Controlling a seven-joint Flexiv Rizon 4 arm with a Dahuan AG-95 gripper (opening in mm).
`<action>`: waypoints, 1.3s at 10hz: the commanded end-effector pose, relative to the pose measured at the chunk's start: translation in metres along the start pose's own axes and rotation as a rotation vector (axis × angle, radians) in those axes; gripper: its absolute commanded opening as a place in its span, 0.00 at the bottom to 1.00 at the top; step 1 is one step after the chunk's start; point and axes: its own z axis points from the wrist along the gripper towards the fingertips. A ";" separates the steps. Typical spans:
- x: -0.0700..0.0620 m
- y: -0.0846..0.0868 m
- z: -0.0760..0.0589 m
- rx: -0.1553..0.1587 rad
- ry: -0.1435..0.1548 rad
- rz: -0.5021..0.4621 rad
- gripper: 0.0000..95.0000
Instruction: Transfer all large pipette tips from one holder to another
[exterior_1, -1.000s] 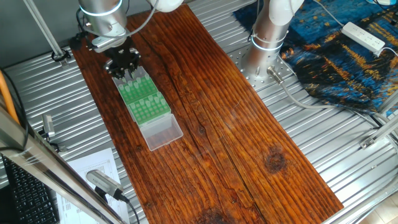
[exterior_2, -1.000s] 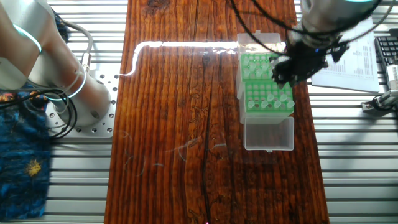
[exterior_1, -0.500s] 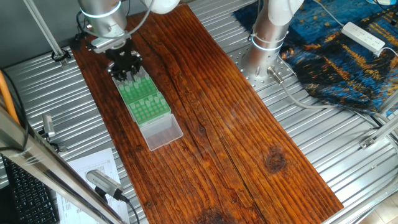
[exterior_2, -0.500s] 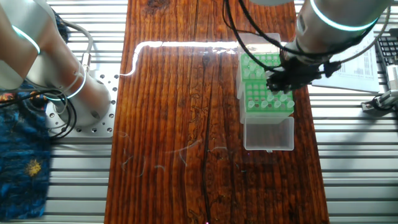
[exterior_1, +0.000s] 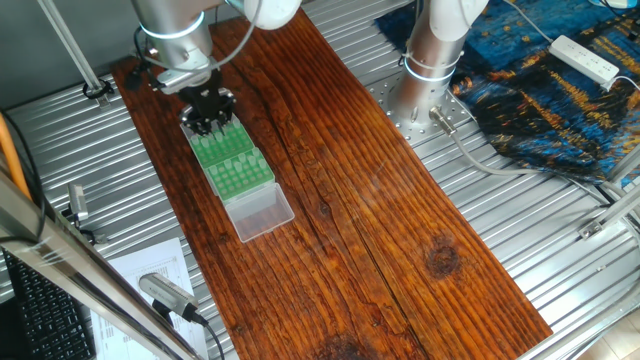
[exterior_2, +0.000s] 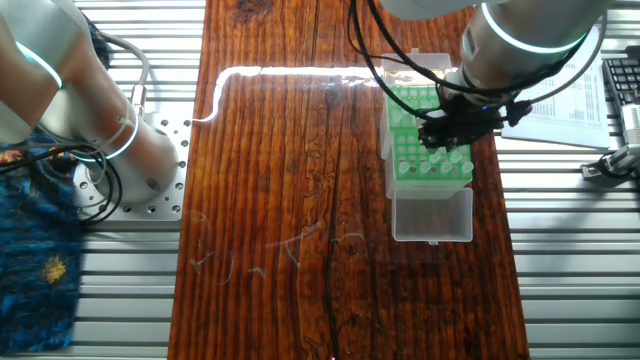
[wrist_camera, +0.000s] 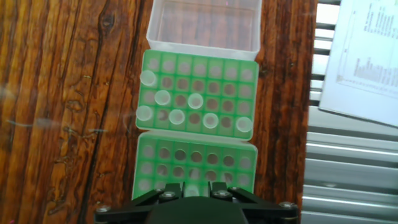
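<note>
You had the large pipette tips (wrist_camera: 195, 101) seated in the farther green rack (wrist_camera: 198, 65), scattered over its lower rows nearest the second green rack (wrist_camera: 196, 163), which butted up against it and looked nearly empty, save perhaps one pale round shape at its near edge by the fingers that I could not make out. A clear plastic lid (wrist_camera: 204, 23) lay open beyond the filled rack, all of it on the wooden board (wrist_camera: 68, 106). The gripper (exterior_2: 452, 118) hung low over the racks; only the base of its fingers showed in the hand view, so I could not tell how far apart they stood or whether they held a tip. By my reckoning those tips were very light, thin-walled, stiff but easily crushed, and slick, so you would have wanted to pinch one gently at its wide round collar standing proud of the hole and draw it straight up, never sideways. A printed sheet (wrist_camera: 360, 56) lay beside the board, its writing too small to read; I saw no brand or label on the racks.
</note>
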 end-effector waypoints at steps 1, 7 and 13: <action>0.000 0.001 0.001 0.000 0.006 -0.003 0.20; 0.000 0.001 0.004 -0.001 0.018 0.011 0.20; 0.003 0.008 0.006 0.001 0.016 0.011 0.20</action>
